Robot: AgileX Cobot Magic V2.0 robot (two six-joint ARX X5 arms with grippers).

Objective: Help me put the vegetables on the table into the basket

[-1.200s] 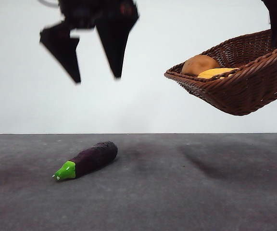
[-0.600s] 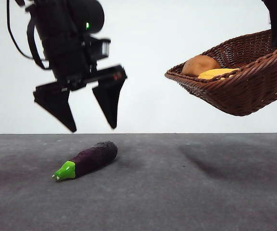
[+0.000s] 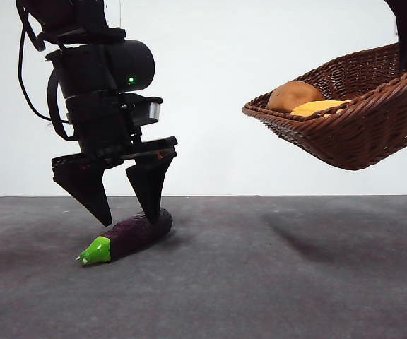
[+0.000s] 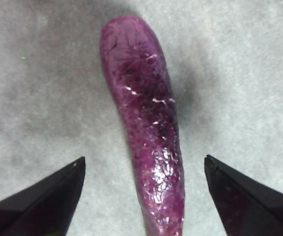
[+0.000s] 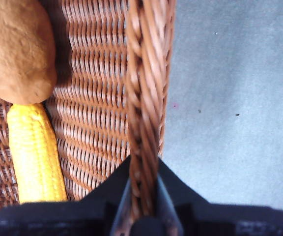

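A dark purple eggplant (image 3: 134, 233) with a green cap lies on the grey table (image 3: 274, 282) at the left. My left gripper (image 3: 127, 217) hangs open right over it, one jaw on each side of the eggplant (image 4: 149, 132), not touching. My right gripper (image 5: 142, 196) is shut on the rim of the brown wicker basket (image 3: 359, 120), which it holds tilted in the air at the right. Inside the basket (image 5: 102, 88) lie the potato (image 3: 293, 94) (image 5: 16, 49) and the yellow corn cob (image 3: 320, 106) (image 5: 36, 157).
The basket casts a soft shadow on the table (image 3: 309, 236) under it. A plain white wall stands behind the table's far edge.
The left gripper has come down from high above until its open jaws straddle the eggplant. The basket and the right arm have stayed put.
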